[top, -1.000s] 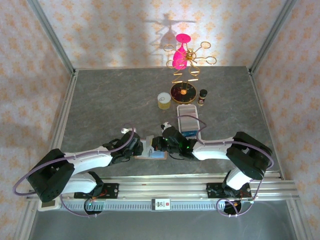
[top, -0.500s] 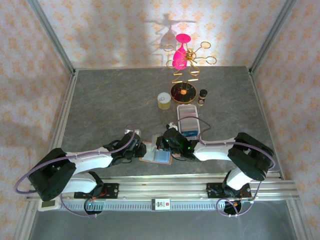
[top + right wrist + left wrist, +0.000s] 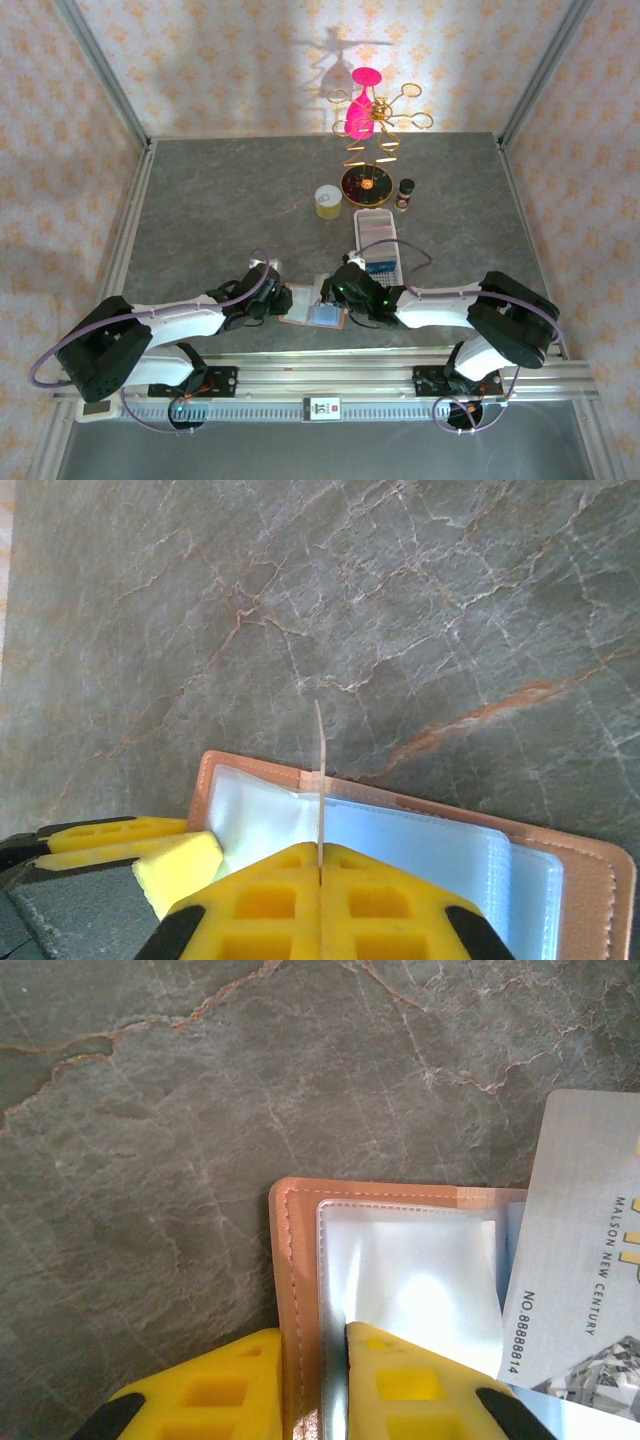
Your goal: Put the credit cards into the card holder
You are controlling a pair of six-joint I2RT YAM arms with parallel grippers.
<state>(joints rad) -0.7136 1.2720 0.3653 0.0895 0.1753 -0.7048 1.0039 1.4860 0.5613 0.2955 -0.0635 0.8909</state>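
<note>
Pinching unfolded holder (image 3: 313,312) at its 9 o'clock edge with left claw (image 3: 315,1385). Clamping card (image 3: 319,765) upright, edge-on, in right claw (image 3: 320,875), pressed together over holder's clear sleeves at 3 o'clock. Lying near table's (image 3: 220,220) 6 o'clock edge. Tray (image 3: 378,240) at holder's 1 o'clock, apart.

The table (image 3: 150,1090) looks like grey veined stone, smooth and mostly matt. At lower centre of the left wrist view the holder (image 3: 297,1260) is tan leather with stitched edges; its sleeves (image 3: 420,1280) are clear glossy plastic catching glare. At right, the card (image 3: 580,1230) is smooth silvery plastic. The fingers (image 3: 215,1390) are matt yellow plastic.
</note>
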